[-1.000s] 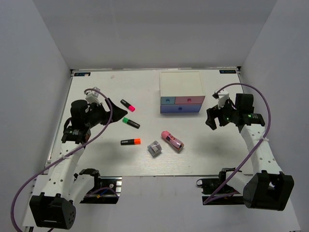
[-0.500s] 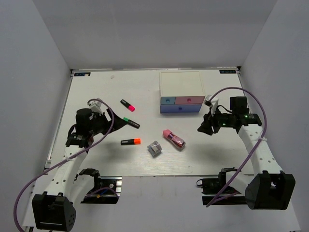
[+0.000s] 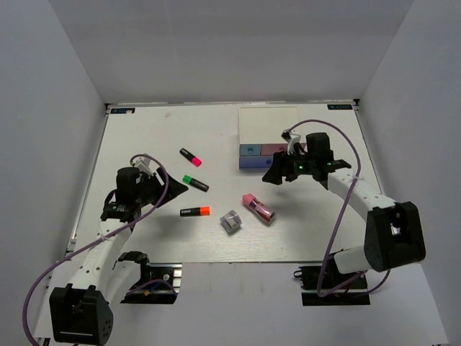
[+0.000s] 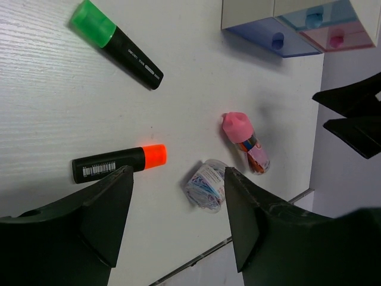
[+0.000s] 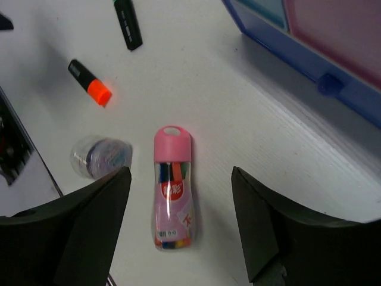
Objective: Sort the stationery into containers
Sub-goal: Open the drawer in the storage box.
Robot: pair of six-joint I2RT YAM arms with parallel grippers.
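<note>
All five items lie loose on the tabletop (image 3: 144, 130); none sorted yet. The drawer box (image 3: 269, 124) has all three fronts shut: light-blue (image 3: 250, 149), pink (image 3: 282, 148), wide blue-purple lower front (image 5: 309, 65).

Item positions, overhead view:
- pink-capped highlighter (image 3: 191, 156), furthest back on the left
- green-capped highlighter (image 3: 194, 183), just nearer than it
- orange-capped highlighter (image 3: 195, 211), nearest of the three
- small grey block (image 3: 230, 220), right of the orange one; the wrist views suggest a clear tub of paper clips
- pink oblong case (image 3: 257, 209), just right of the block, apart from it

Left jaws: spread, nothing between them, hanging over the tabletop near the green and orange highlighters.
Right jaws: spread, empty, held above the tabletop just in front of the lower drawer front. The right wrist view looks down on the pink case, which lies roughly centred between the fingers.

Judgement: approach stage, first pick or first drawer pull not yet made. A drawer has to be open before anything can go in, so the next move probably calls for the right jaws to pinch a knob (image 5: 326, 83) and pull straight out. The knob is small, so centring matters. Otherwise, descend on the pink case across its narrow width
</note>
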